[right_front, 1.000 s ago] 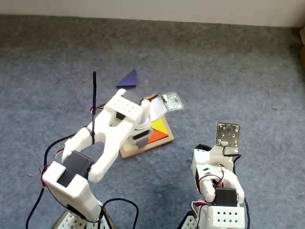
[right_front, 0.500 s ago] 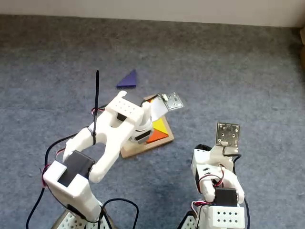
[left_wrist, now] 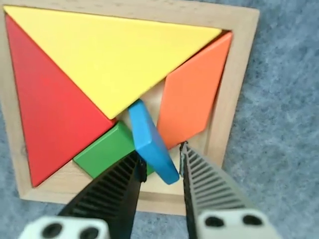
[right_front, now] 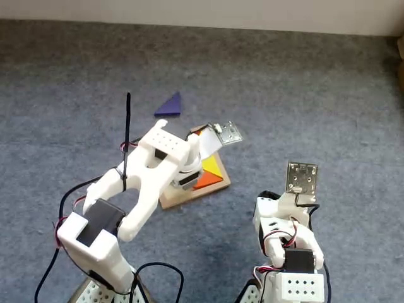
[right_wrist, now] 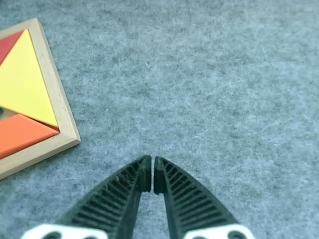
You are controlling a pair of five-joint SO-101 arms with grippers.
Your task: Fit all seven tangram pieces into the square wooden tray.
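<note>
Grey carpet (right_front: 315,95) all round. Left gripper (left_wrist: 160,158) clamped on blue piece (left_wrist: 149,139), tilted on edge, long axis running ahead from fingertips, over the square wooden tray (left_wrist: 239,99) gap between green piece (left_wrist: 107,152) and orange piece (left_wrist: 192,99). Right gripper (right_wrist: 152,177) closed, empty, farther off.

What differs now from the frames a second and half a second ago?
The left arm shifted very slightly over the wooden tray early on, its black cable leaning rightward in the high view. The left gripper closed on the blue piece; nothing was released. The left gripper grips the tilted blue piece. Right gripper and purple triangle stayed put.
</note>
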